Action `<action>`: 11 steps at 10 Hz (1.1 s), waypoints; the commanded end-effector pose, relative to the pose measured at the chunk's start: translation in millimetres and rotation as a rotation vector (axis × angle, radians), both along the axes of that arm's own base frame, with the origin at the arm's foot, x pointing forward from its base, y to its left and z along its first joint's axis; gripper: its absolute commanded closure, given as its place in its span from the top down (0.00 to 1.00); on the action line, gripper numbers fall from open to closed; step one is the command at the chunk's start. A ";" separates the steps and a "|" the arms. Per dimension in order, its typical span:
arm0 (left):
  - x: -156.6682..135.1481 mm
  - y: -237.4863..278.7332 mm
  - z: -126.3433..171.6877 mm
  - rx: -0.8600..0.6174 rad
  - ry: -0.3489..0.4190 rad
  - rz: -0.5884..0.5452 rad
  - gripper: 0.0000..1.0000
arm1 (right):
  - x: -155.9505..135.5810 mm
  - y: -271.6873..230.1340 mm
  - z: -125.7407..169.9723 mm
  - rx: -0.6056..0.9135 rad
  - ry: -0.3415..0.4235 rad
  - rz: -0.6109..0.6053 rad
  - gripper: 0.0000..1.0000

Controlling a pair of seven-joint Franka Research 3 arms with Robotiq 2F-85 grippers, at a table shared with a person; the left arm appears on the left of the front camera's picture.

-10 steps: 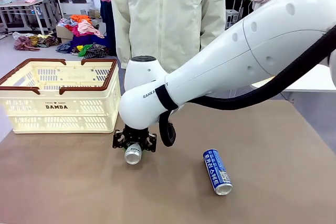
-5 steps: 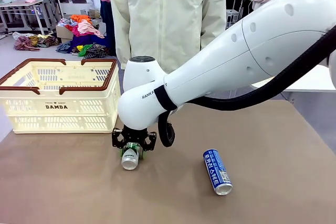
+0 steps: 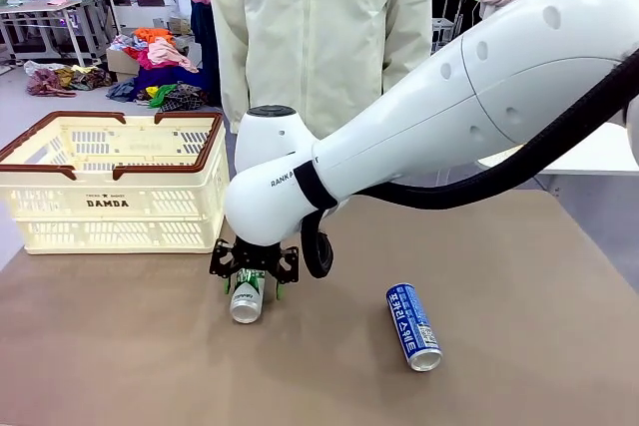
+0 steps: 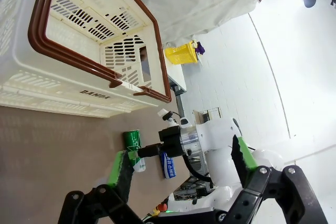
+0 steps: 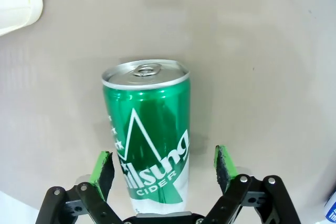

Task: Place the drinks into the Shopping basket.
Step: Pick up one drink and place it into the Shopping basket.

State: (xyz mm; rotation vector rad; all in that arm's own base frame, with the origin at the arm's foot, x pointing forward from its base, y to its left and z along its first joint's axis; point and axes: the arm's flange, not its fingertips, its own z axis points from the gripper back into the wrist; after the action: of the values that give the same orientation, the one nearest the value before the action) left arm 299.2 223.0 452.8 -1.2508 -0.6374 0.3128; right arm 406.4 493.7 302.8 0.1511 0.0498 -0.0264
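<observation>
A green drink can (image 5: 149,129) lies on its side on the brown table, silver bottom towards the front camera (image 3: 247,300). My right gripper (image 3: 252,282) stands over it, open, and its green pads (image 5: 102,169) sit on either side of the can with gaps between. A blue can (image 3: 412,325) lies on the table to the right. The cream Shopping basket (image 3: 110,187) with a brown rim stands at the back left, also seen in the left wrist view (image 4: 79,51). My left gripper (image 4: 181,182) is open and holds nothing.
A person in a pale coat (image 3: 319,27) stands at the table's far side. A small yellow basket (image 4: 181,53) sits farther off on another surface. The right arm (image 3: 449,117) spans the table's middle from the right. The front left of the table is bare.
My right gripper has opened and let go of the green can, which has dropped slightly and now rests on the table. The blue can and basket have not moved.
</observation>
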 end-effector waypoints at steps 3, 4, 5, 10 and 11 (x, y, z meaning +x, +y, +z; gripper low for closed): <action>-1.6 0.9 1.3 -0.001 -0.015 -0.008 1.00 | -33.0 -40.9 92.4 0.112 -0.138 0.067 1.00; -1.6 0.9 1.3 -0.001 -0.015 -0.008 1.00 | -54.2 -75.2 129.8 0.142 -0.163 0.026 1.00; -1.6 0.9 1.3 -0.001 -0.015 -0.008 1.00 | -80.1 -120.0 160.0 0.192 -0.167 0.004 1.00; -1.6 0.9 1.3 -0.001 -0.015 -0.008 1.00 | -192.9 -380.9 201.4 1.040 -0.438 -0.113 1.00; -1.6 0.9 1.3 -0.001 -0.015 -0.008 1.00 | -176.5 -367.3 181.8 0.952 -0.393 -0.214 1.00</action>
State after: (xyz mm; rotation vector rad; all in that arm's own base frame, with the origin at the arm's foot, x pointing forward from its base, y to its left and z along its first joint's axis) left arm 299.0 223.5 452.8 -1.2509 -0.6377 0.3137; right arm 276.2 159.9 568.8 1.0690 -0.3547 -0.1600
